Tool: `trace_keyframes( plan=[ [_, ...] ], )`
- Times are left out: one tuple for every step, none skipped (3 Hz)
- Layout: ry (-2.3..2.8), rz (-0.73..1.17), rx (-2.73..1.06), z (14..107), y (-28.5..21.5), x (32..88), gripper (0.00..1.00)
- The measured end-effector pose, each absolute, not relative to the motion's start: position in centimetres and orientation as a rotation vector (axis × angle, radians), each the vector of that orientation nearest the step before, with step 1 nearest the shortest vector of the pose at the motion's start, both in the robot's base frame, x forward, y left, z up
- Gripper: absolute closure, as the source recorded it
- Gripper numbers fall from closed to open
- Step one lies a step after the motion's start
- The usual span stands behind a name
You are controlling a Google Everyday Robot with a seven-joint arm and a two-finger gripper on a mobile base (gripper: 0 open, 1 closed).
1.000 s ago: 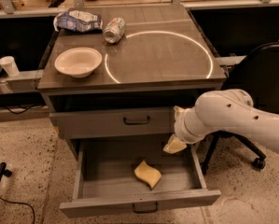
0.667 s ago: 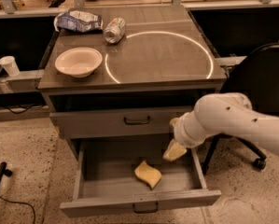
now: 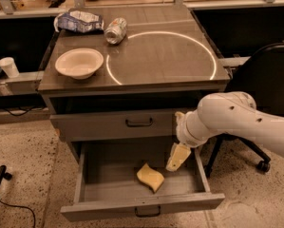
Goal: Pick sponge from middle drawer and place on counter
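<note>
The pale yellow sponge (image 3: 150,177) lies on the floor of the open middle drawer (image 3: 87,188), near its centre. My gripper (image 3: 176,158) hangs at the end of the white arm, inside the drawer's right half. It is just right of and slightly above the sponge, apart from it. The counter (image 3: 151,51) is the glossy grey-brown cabinet top with a large thin white ring.
A white bowl (image 3: 79,62) sits at the counter's left. A crushed can (image 3: 115,30) and a crumpled chip bag (image 3: 79,20) lie at its back left. A closed grey drawer (image 3: 139,122) is above the open one. A black chair (image 3: 269,80) stands right.
My gripper has opened wider but has barely moved, staying at the open drawer's right side. The sponge has not moved.
</note>
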State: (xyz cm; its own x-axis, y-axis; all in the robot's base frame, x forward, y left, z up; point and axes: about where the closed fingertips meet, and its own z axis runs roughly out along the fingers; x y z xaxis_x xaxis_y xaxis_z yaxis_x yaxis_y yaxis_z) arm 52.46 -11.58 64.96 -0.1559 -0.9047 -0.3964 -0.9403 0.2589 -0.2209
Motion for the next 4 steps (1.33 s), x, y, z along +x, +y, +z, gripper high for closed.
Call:
trace_keyframes(
  plan=[
    [2.089, 0.107, -1.671, 65.0, -11.6, 52.5, 0.0],
    [2.097, 0.192, -1.665, 60.3, -10.7, 53.1, 0.0],
    [2.054, 0.246, -1.67, 56.0, -9.6, 53.8, 0.0],
    [2.053, 0.247, -1.67, 55.9, -9.6, 53.6, 0.0]
  ],
)
